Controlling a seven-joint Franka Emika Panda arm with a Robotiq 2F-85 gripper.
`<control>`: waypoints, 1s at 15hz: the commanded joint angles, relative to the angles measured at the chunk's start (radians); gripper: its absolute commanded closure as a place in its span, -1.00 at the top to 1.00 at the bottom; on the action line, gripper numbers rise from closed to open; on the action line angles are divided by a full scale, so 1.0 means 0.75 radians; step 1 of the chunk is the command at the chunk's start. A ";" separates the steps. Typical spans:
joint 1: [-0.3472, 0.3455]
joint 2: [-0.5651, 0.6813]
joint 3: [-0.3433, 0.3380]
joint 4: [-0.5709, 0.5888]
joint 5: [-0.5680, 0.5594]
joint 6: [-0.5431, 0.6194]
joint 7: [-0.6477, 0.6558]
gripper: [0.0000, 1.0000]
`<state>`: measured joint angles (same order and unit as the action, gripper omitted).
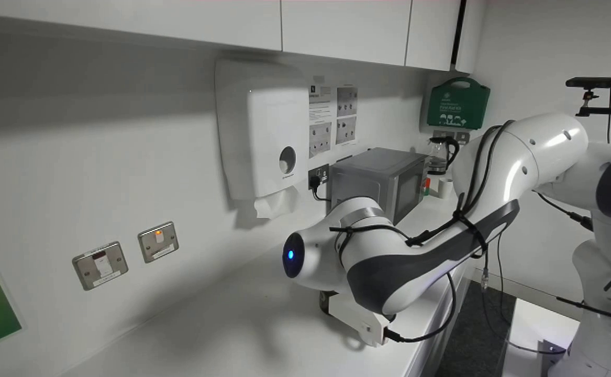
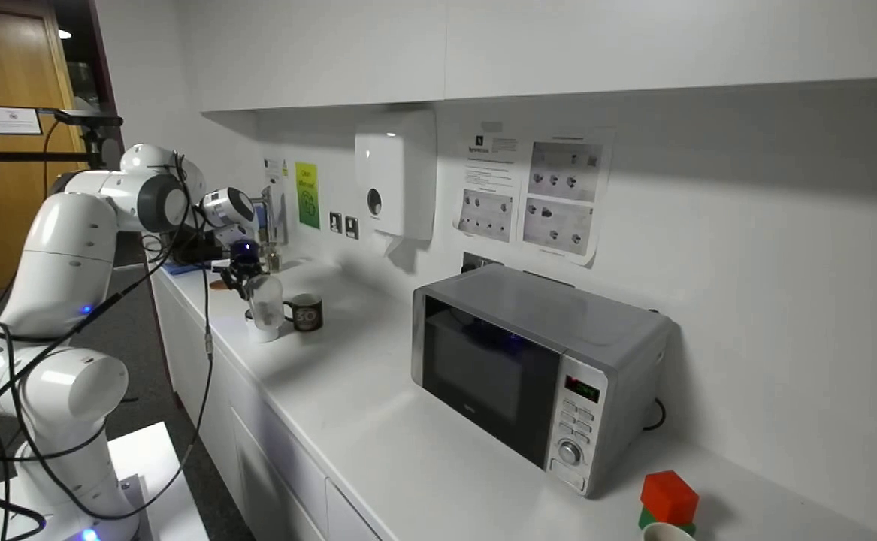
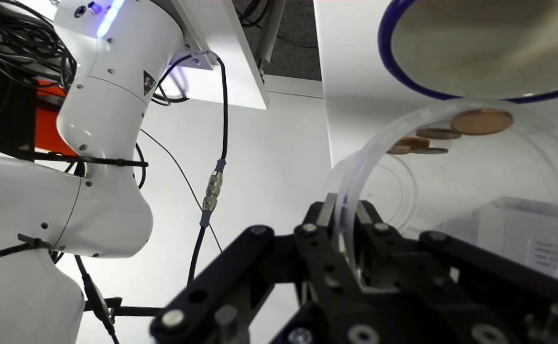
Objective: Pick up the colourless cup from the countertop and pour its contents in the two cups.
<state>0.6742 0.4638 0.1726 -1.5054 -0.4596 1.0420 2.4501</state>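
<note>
The gripper [image 3: 346, 210] clamps the wall of the cup [image 2: 266, 297] between its fingers [image 3: 314, 220], near the front edge of the counter [image 2: 355, 361]. Copper-coloured discs [image 3: 482, 122] inside it show in the wrist view only.

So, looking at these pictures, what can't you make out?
Wall notices, in both exterior views: fine print too small to read.
Microwave display, in an exterior view: digits too blurred.
White mug, in an exterior view: mouth partly covered by the clear cup.
Pale mug near the red block, in an exterior view: cut off by the bottom edge.
Coin-like discs, in the wrist view: they overlap, so no sure count.
</note>
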 commanded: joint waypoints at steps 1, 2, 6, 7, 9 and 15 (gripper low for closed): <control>-0.017 -0.008 0.016 0.008 -0.002 -0.008 -0.003 -0.97; -0.021 -0.020 0.016 0.005 0.002 -0.006 -0.005 -0.97; -0.034 -0.102 0.020 -0.024 0.010 0.016 -0.006 -0.97; -0.037 -0.120 0.021 -0.025 0.010 0.017 -0.005 -0.97; -0.043 -0.144 0.023 -0.020 0.005 0.017 -0.005 -0.97; -0.074 -0.165 0.024 0.001 -0.022 0.047 -0.020 -0.97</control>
<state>0.6532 0.3706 0.1727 -1.4926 -0.4610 1.0464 2.4499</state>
